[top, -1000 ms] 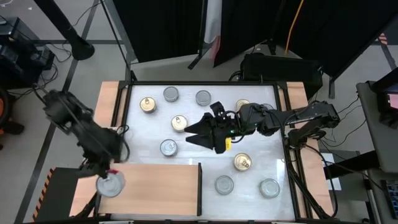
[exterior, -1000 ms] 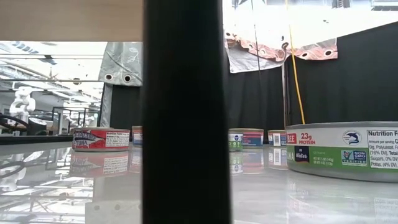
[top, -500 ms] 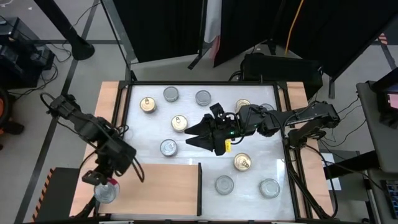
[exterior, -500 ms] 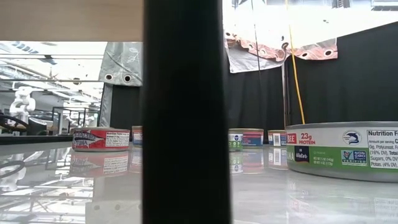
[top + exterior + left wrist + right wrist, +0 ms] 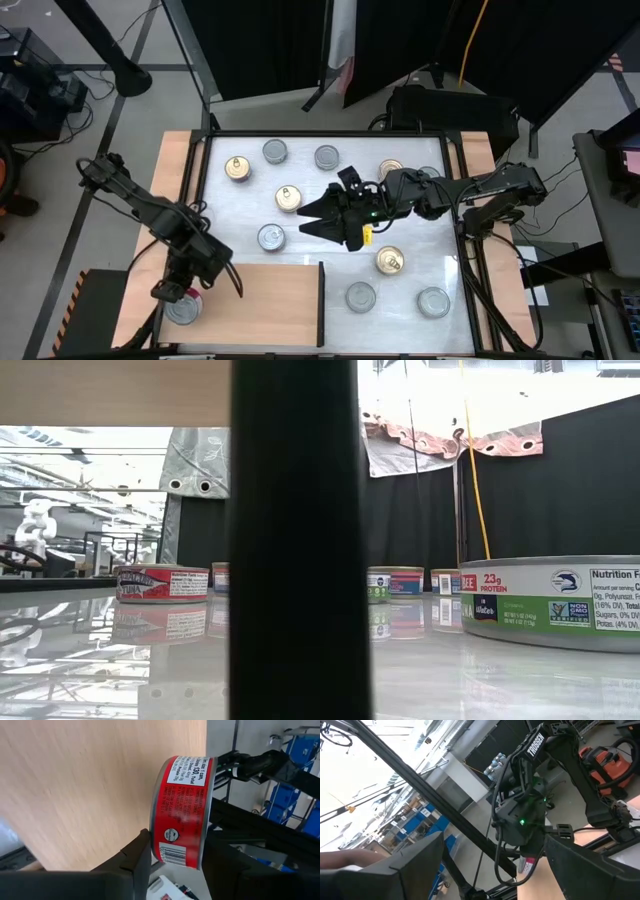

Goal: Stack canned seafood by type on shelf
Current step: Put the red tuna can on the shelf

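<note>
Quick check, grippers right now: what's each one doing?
Left gripper: shut on the red-labelled can, over the shelf.
Right gripper: open, empty, above the table's middle.

Green-labelled can [image 5: 555, 602] in low view reads "23g PROTEIN", "Nutrition Facts", "NON GMO". Red-labelled can [image 5: 184, 812] in left wrist view reads "1 can", "130", with barcode. Left arm [image 5: 540, 750] in right wrist view reads "TROSSEN".
</note>
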Controlling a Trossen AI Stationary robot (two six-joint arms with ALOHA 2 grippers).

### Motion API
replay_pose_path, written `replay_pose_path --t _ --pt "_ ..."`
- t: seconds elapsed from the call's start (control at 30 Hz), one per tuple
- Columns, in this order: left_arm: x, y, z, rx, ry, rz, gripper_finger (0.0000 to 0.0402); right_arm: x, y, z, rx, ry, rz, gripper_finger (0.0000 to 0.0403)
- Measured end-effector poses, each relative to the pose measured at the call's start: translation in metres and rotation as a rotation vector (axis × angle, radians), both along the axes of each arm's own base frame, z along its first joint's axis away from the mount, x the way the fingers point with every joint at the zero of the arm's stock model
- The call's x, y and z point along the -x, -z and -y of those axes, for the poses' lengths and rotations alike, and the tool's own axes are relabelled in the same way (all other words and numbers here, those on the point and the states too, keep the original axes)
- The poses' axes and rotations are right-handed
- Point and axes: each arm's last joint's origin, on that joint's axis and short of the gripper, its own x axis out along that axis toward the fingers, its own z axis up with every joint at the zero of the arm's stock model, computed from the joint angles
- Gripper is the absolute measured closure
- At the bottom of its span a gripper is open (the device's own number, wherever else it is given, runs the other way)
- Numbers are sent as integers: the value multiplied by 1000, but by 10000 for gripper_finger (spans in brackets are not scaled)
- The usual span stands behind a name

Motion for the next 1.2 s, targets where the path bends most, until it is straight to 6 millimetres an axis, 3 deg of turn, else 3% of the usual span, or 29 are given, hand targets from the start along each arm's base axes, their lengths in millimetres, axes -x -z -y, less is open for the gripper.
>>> replay_pose_path --t 0.43,0.63,0.8,0.93,1.2 --pt "-2 8 -3 -159 -72 26 232 0 2 0 5 0 -20 67" --pt "1 8 -6 -198 -71 -3 193 0 4 1 11 1 -41 67" --pt "-2 -6 -3 -170 -179 0 182 -1 7 1 18 1 -69 67" --pt "-3 -12 16 -149 -259 87 218 0 7 0 21 -13 -75 67" --pt "13 -6 50 -261 -327 150 366 0 7 -3 25 -82 -73 67"
